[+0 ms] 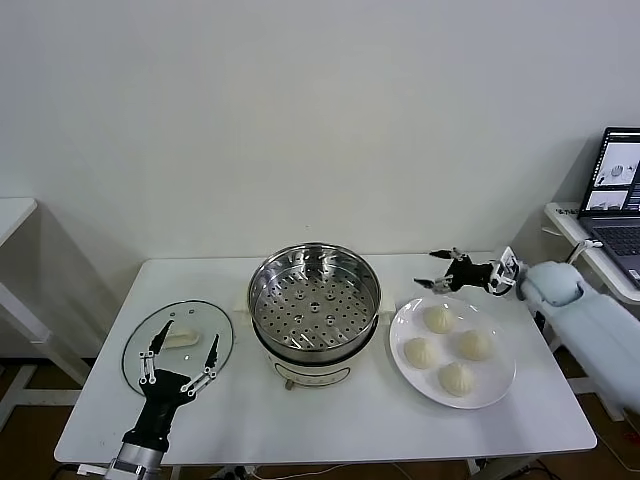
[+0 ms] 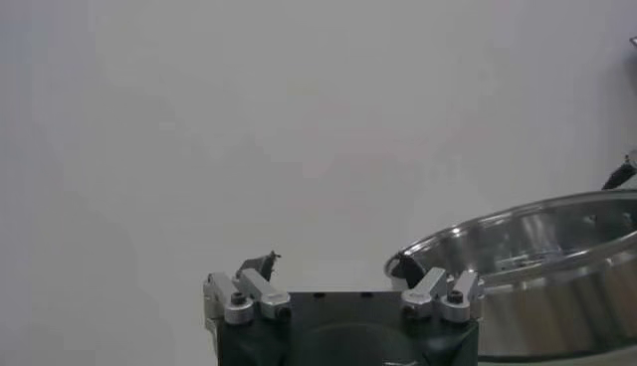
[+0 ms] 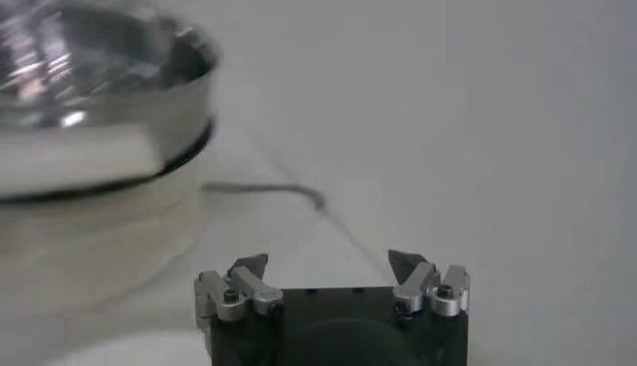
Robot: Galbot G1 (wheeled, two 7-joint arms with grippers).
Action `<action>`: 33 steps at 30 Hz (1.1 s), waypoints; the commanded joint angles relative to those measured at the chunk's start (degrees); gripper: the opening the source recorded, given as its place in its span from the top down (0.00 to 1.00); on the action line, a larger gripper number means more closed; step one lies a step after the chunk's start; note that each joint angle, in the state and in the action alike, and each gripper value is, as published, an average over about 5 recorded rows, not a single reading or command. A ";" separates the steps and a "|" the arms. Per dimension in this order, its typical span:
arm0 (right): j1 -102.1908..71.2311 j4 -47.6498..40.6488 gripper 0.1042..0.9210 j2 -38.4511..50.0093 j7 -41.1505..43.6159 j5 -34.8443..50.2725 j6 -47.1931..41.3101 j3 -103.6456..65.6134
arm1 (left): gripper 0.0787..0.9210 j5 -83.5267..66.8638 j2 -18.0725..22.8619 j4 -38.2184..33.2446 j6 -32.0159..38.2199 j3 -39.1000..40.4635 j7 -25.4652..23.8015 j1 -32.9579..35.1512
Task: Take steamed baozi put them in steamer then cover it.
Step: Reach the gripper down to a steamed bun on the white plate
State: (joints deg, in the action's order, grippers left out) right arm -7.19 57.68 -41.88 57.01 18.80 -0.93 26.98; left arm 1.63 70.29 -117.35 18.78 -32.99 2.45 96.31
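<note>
My right end effector [image 1: 441,270] hovers spread behind the plate [image 1: 502,386] holding four baozi [image 1: 438,319]. Left end effector [image 1: 181,352] spread over the glass lid [image 1: 140,345]. Steamer [image 1: 314,299] sits mid-surface, uncovered.

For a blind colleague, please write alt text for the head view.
An empty steel steamer stands mid-table; four baozi lie on a white plate to its right. The open right end effector hovers behind the plate, the open left end effector over a glass lid.

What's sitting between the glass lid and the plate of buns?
The steamer, open and empty, stands between the glass lid and the plate of four buns, seen in the head view.
</note>
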 commanded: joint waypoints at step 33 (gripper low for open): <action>10.28 -16.69 0.13 -14.58 8.97 -27.32 1.59 17.43 | 0.12 0.70 1.05 0.64 1.13 -0.74 0.64 0.73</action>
State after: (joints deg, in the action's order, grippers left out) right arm 2.63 42.73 -54.80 66.40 -6.31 0.65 43.63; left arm 2.25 71.34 -116.84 19.74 -33.67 3.04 97.00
